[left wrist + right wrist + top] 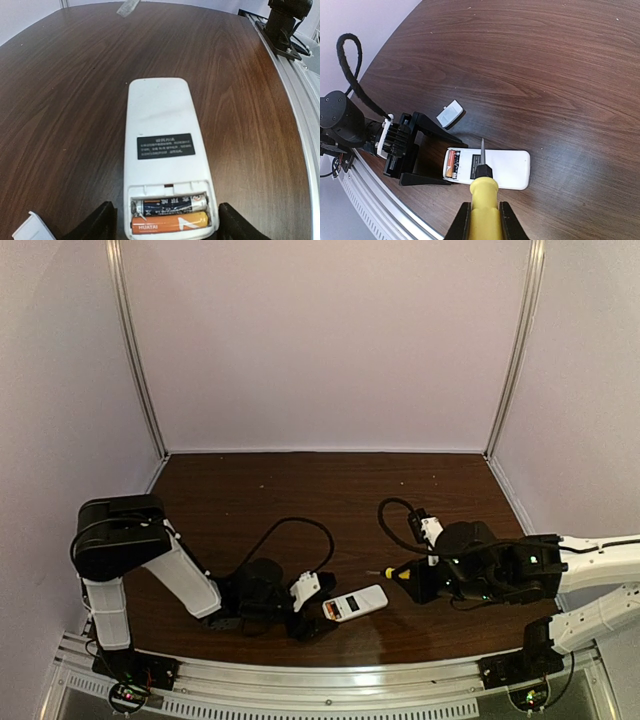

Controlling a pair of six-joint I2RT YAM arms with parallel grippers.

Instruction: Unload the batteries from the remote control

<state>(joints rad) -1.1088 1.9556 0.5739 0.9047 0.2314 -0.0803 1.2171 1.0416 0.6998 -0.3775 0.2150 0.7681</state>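
Dark wood table (300,480), pale lilac walls (330,340), metal rail (330,680) at near edge. Left arm folded low. Left gripper (166,212) near tabletop, jaws wide, flanking open end of remote control (160,115). Dark battery (170,204) and orange battery (170,221) seated in bay between jaws. Right arm low. Right gripper (484,219) clamps yellow screwdriver (482,187), tip ahead of jaws over remote, contact unclear. White cover (450,113) lies beside left jaws.

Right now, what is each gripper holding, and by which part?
The right gripper clamps the yellow-handled screwdriver by its handle. The left gripper holds nothing: its jaws stand open on either side of the remote control's battery end.
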